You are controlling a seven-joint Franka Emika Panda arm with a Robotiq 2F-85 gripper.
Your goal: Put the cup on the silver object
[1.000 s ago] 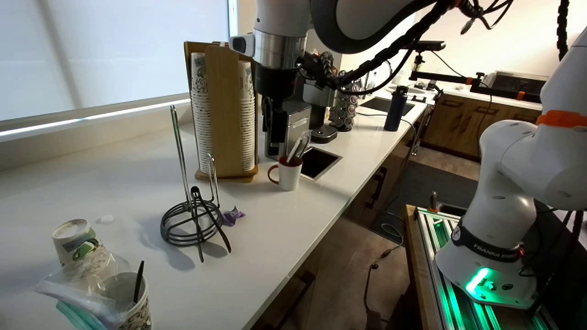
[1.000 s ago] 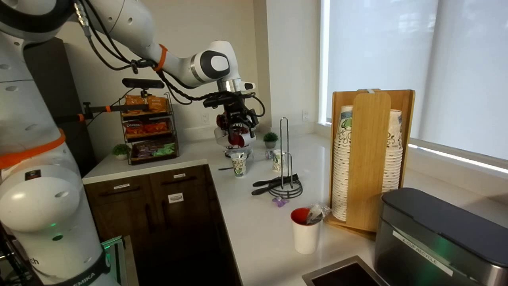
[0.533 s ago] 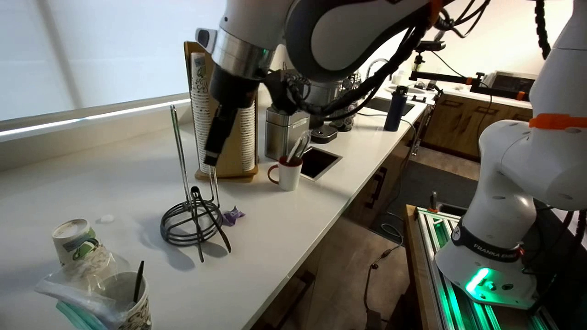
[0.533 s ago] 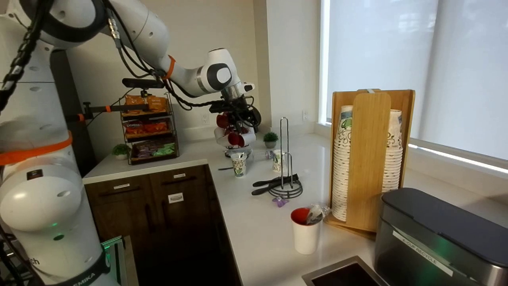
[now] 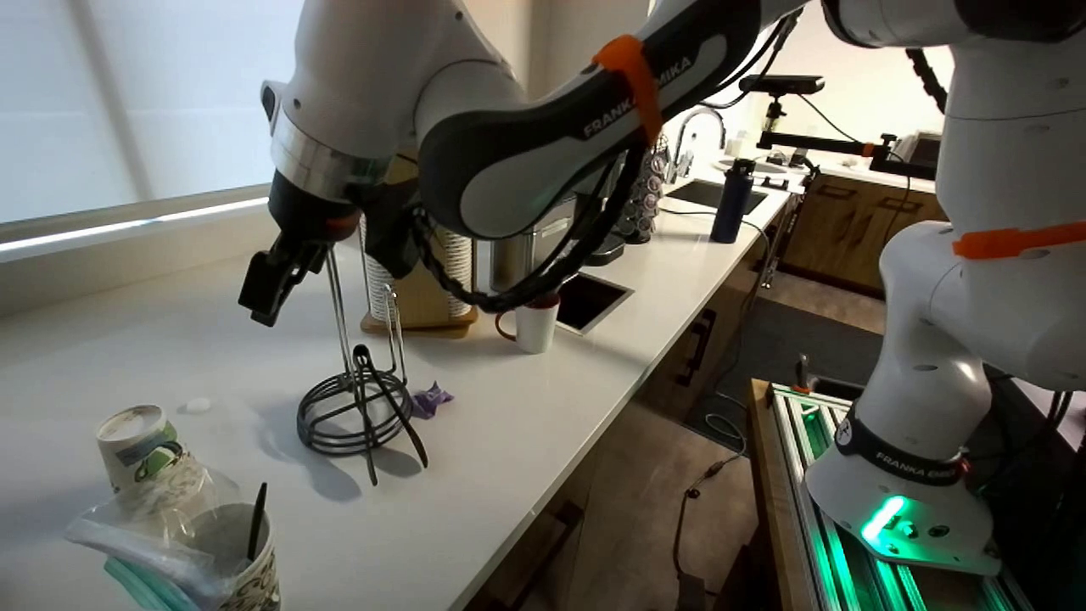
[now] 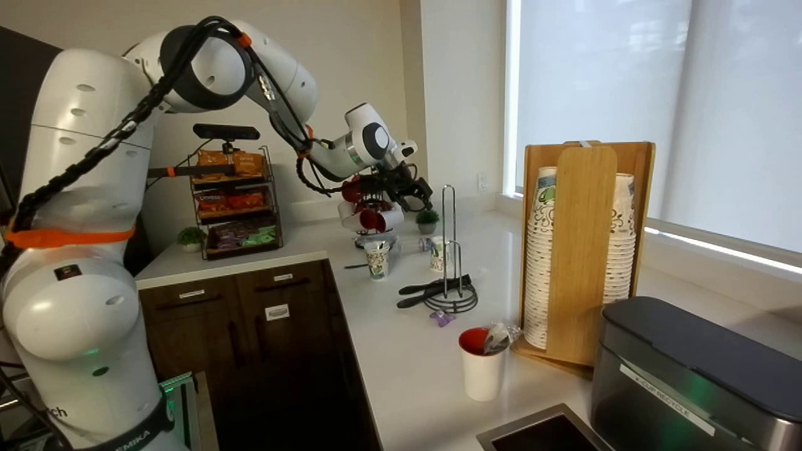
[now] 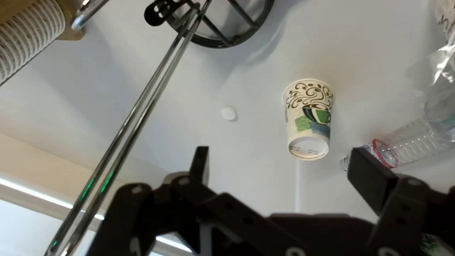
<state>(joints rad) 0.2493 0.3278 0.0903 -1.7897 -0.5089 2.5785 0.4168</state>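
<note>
The cup point(image 5: 127, 441) stands upside down on the counter, whitish with green-grey print. It also shows in an exterior view point(image 6: 437, 255), partly behind the rod, and in the wrist view point(image 7: 308, 117), its base facing the camera. The silver object point(image 5: 339, 314) is an upright rod on a dark looped-wire base, also in an exterior view point(image 6: 444, 232) and in the wrist view point(image 7: 153, 97). My gripper point(image 7: 286, 170) is open and empty, above the counter. The cup lies ahead between its fingers, apart from them. In an exterior view the gripper point(image 5: 259, 305) appears beside the rod's upper part.
Black utensils point(image 5: 365, 407) rest on the wire base. A purple wrapper point(image 5: 431, 399) lies beside it. A cup with a stick point(image 5: 254, 552) and a clear bottle point(image 7: 408, 145) are near the cup. A white mug point(image 6: 482, 376) and a wooden cup holder point(image 6: 583, 250) stand further along.
My gripper has swung across in front of the cup holder to the far side of the rod in an exterior view, tilting as it moved. The cup and the silver object have not moved.
</note>
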